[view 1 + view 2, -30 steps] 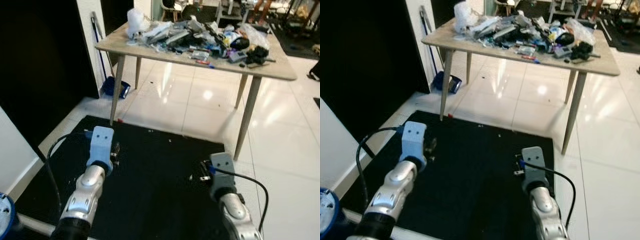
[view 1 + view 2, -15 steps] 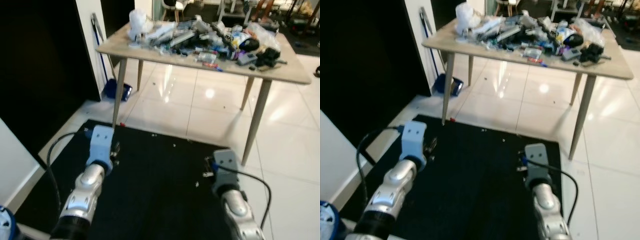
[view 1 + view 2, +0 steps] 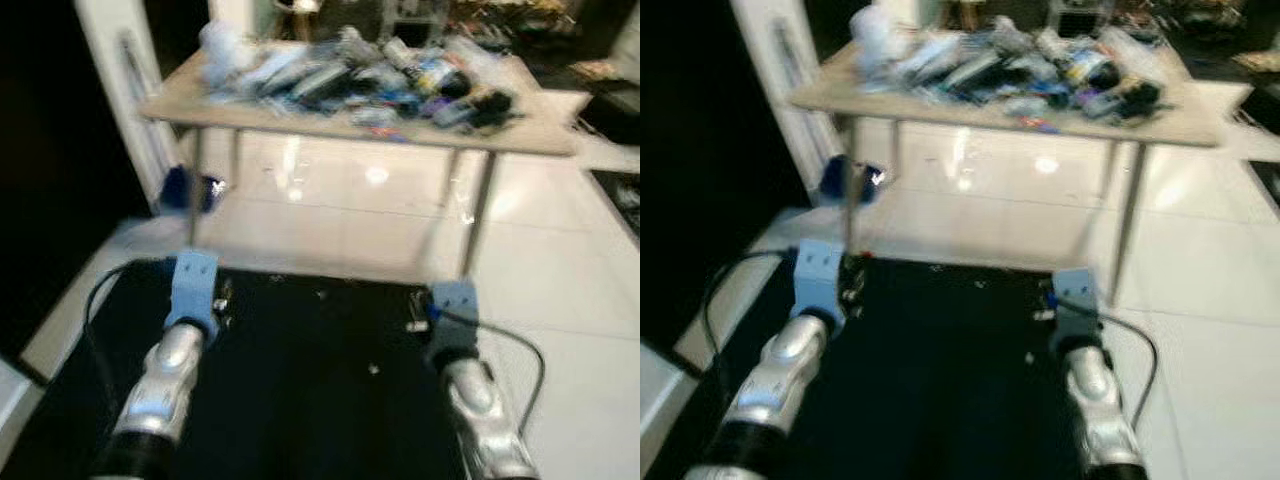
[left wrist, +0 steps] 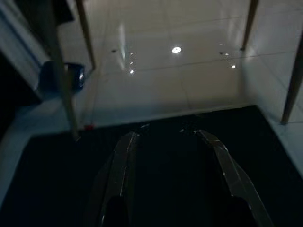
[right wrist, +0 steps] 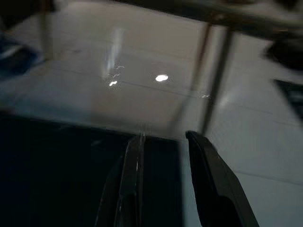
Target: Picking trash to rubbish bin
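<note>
The robot's head camera had swung since half a second earlier: the counter (image 3: 540, 140) sat more squarely ahead and further left in the head views, and the whole scene had gone blurred where it had been sharp. Both arms kept the same low, forward posture over the black mat (image 3: 310, 400), the left gripper (image 4: 170, 137) and the right gripper (image 5: 163, 137) each hanging above it and touching nothing.

In the left wrist view the left gripper's two black fingers (image 4: 120, 165) stood well spread with bare mat between them. In the right wrist view the right gripper's fingers (image 5: 206, 161) were likewise parted, though by a narrower gap, over the edge where the mat met the glossy white tiled floor (image 3: 560, 290).

The trash (image 3: 350, 75) lay heaped on the counter, well apart from both grippers, a jumbled pile of pale wrappers, dark objects and bits of colour. Its long axis ran across the counter from the robot's left to its right, a white bag-like lump (image 3: 222, 42) at the left end and dark items (image 3: 490, 105) toward the right. Blur made the single pieces impossible to tell apart.

A blue object (image 3: 185, 188) sat on the floor beside the counter's left legs, near a white wall panel (image 3: 115, 80). A few small pale specks (image 3: 372, 368) dotted the mat between the arms.
</note>
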